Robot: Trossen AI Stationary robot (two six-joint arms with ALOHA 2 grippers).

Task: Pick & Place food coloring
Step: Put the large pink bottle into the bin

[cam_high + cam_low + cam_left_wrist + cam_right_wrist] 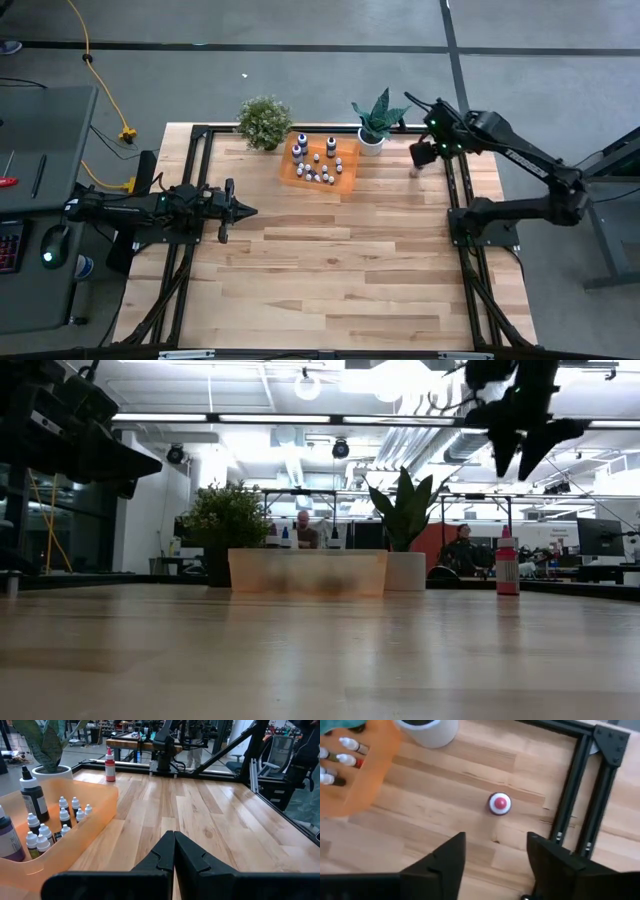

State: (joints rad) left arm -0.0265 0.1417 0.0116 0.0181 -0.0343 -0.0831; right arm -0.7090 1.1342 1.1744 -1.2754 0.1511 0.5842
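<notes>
The pink bottle (pixel 499 803) stands alone right of the orange tray (pixel 345 172) — apparently not yet picked up; right gripper (pixel 495 851) hovers above, jaws apart; left gripper (pixel 174 851) waits left of the tray, jaws closed.

No readable text but "TROSSEN" on the right arm — labels, signs illegible

Both arms are showing as matte black jointed links on black metal frames. The left arm (pixel 140 207) is carrying a small green light near its wrist, and the right arm (pixel 520 160) is glowing green just behind its gripper (pixel 422 153). Each gripper's fingers (pixel 451 860) are looking like thick, angular black wedges.
</notes>
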